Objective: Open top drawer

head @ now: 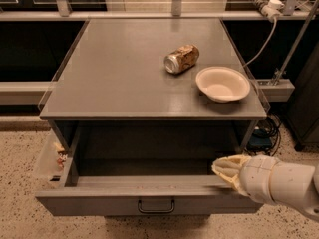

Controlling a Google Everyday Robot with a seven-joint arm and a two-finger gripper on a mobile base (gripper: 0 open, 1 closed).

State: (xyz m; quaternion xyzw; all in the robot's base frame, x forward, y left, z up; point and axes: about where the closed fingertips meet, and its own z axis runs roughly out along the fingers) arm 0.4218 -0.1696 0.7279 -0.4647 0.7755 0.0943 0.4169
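The top drawer (124, 204) is pulled well out from under the grey cabinet top (124, 73). Its flat grey front faces me at the bottom of the view, with a small black loop handle (156, 206) at centre. The inside of the drawer looks dark and bare. My gripper (225, 169) comes in from the lower right on a white arm (284, 185). Its pale fingertips rest at the drawer's right front rim.
On the cabinet top lie a crushed can (181, 59) on its side and a cream bowl (222, 83) at the right. A clear side bin (52, 163) with small items hangs at the drawer's left. A cable and rail stand at the right; speckled floor lies below.
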